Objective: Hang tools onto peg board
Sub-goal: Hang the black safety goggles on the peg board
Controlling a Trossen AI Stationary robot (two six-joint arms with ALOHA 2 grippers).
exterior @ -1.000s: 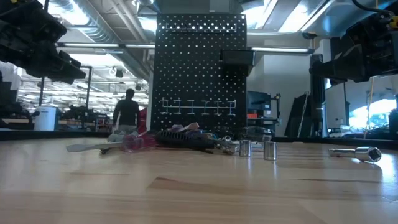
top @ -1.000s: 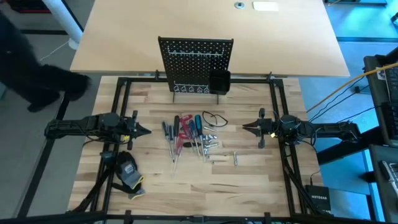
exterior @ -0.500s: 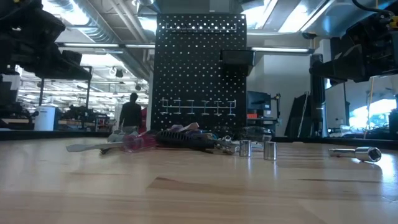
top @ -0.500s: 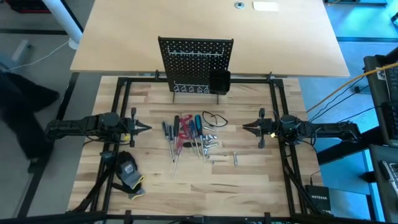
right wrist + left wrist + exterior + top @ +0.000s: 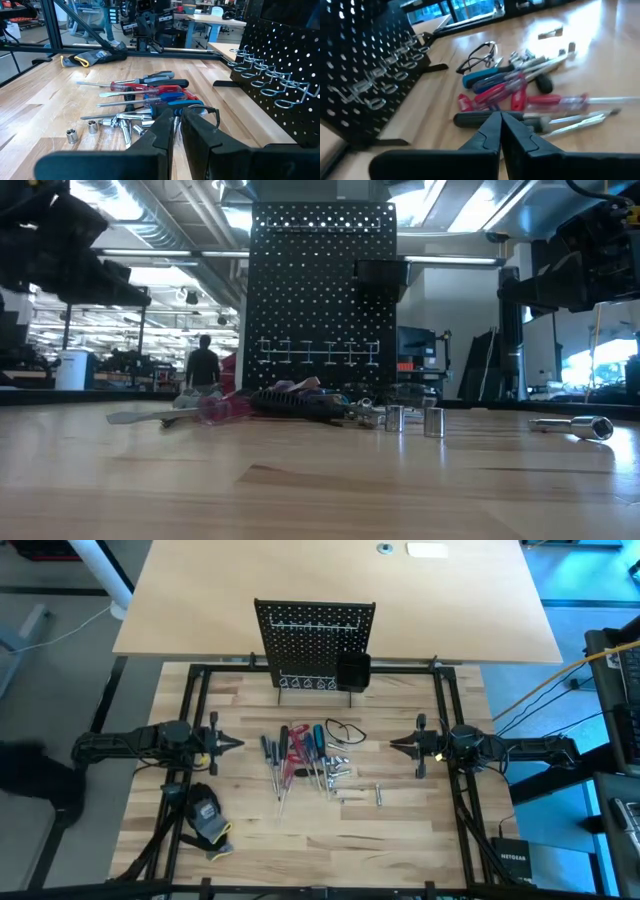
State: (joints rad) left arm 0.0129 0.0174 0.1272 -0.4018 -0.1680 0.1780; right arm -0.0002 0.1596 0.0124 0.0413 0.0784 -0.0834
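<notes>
Tools (image 5: 305,760) heaped mid-table, in front of the upright peg board (image 5: 315,640). Left gripper (image 5: 235,748) and right gripper (image 5: 395,746) poised above the table on either side of the pile, fingers pressed together, holding nothing. Glove (image 5: 207,819) near left arm.
</notes>
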